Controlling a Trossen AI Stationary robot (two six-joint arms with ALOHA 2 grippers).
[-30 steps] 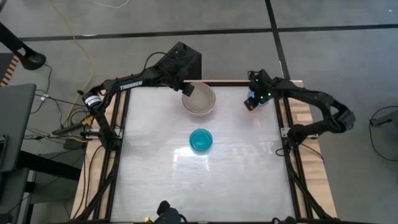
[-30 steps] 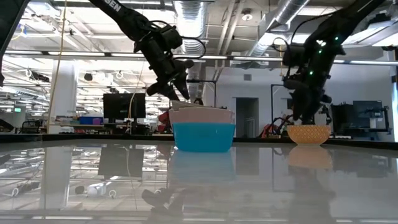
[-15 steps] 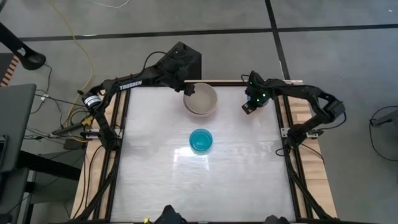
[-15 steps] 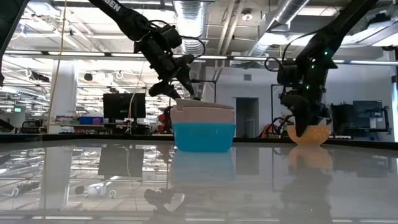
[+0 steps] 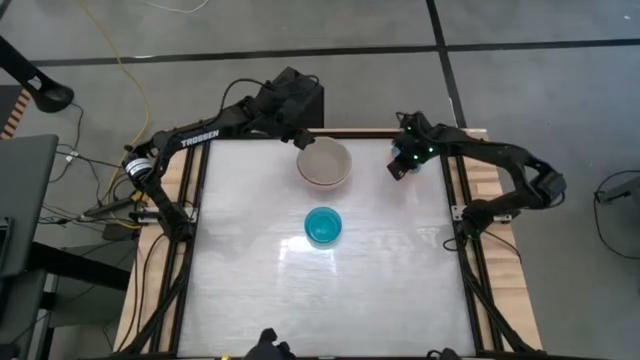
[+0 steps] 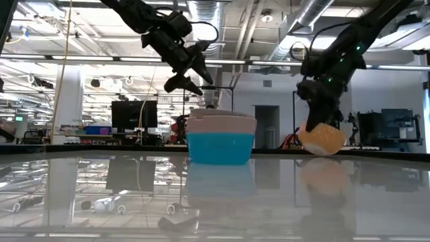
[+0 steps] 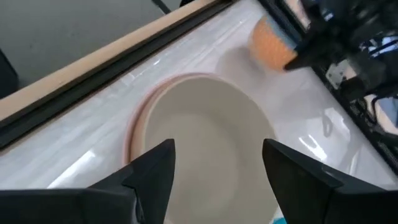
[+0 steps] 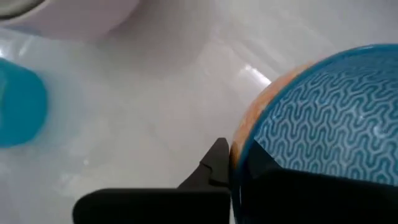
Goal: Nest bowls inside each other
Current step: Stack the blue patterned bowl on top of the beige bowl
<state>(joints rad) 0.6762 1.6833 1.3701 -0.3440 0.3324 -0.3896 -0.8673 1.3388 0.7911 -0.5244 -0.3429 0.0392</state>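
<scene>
Three larger bowls sit nested in a stack (image 5: 324, 163) (image 6: 222, 123) (image 7: 205, 137) at the table's far middle, a grey-beige one innermost and pink rims around it. My left gripper (image 5: 300, 135) (image 6: 191, 74) (image 7: 217, 180) hangs open above the stack's far-left rim and touches nothing. A small teal-blue bowl (image 5: 322, 227) (image 6: 220, 148) (image 8: 18, 109) stands on its base nearer the table's middle. At the far right my right gripper (image 5: 403, 165) (image 6: 316, 124) (image 8: 239, 158) is shut on the small bowl (image 6: 321, 140) (image 7: 268, 45) (image 8: 323, 99), light blue inside and orange outside. My right gripper pinches the small bowl's rim (image 8: 244, 146), one finger (image 8: 217, 163) on the orange outside and the other inside on the patterned blue. The fingers come slanting down from above. The bowl is tilted in the hold; I cannot tell whether its underside is off the table.
A black box (image 5: 300, 95) sits just beyond the far edge behind the left arm. Black frame rails (image 5: 455, 215) and a wooden border (image 5: 490, 190) run along the table's sides. The room's desks and monitors show behind the table in the low view.
My right gripper has shut on the small orange-sided bowl's rim and drawn it slightly toward the table's left; the bowl, which stood level on the table, is now tipped. My left gripper has risen from the stack's rim to hang above it.
</scene>
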